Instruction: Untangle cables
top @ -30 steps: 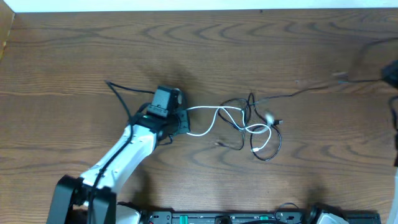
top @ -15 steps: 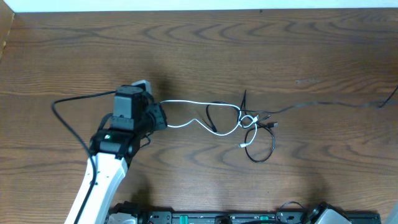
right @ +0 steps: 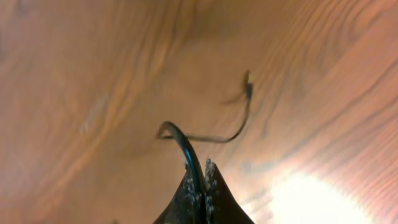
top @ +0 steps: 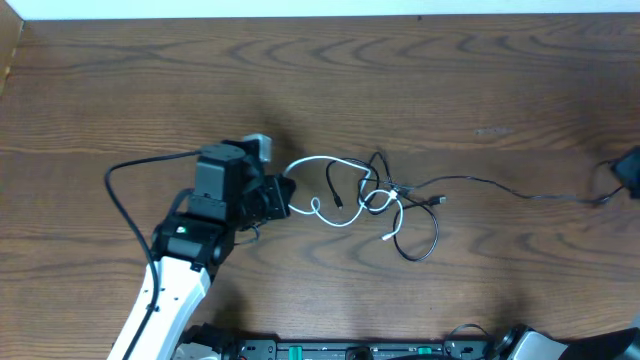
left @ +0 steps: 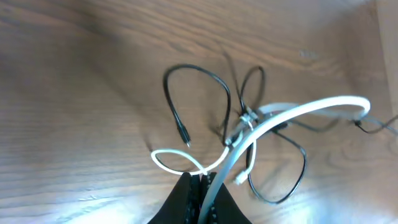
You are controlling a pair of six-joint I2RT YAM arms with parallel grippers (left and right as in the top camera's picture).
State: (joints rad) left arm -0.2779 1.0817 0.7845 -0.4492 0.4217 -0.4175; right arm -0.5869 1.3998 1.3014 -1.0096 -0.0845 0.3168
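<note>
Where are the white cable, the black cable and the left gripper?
white cable (left: 336, 99), left wrist view, on its raised arc.
black cable (left: 194, 66), left wrist view, top of its loop.
left gripper (left: 200, 179), left wrist view, between its fingertips.

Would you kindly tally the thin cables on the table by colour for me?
white cable: 1
black cable: 1
total: 2

Left gripper (left: 200, 186) — jaws pinched on white cable (left: 323, 103), black cable (left: 193, 67) tangled beyond.
</note>
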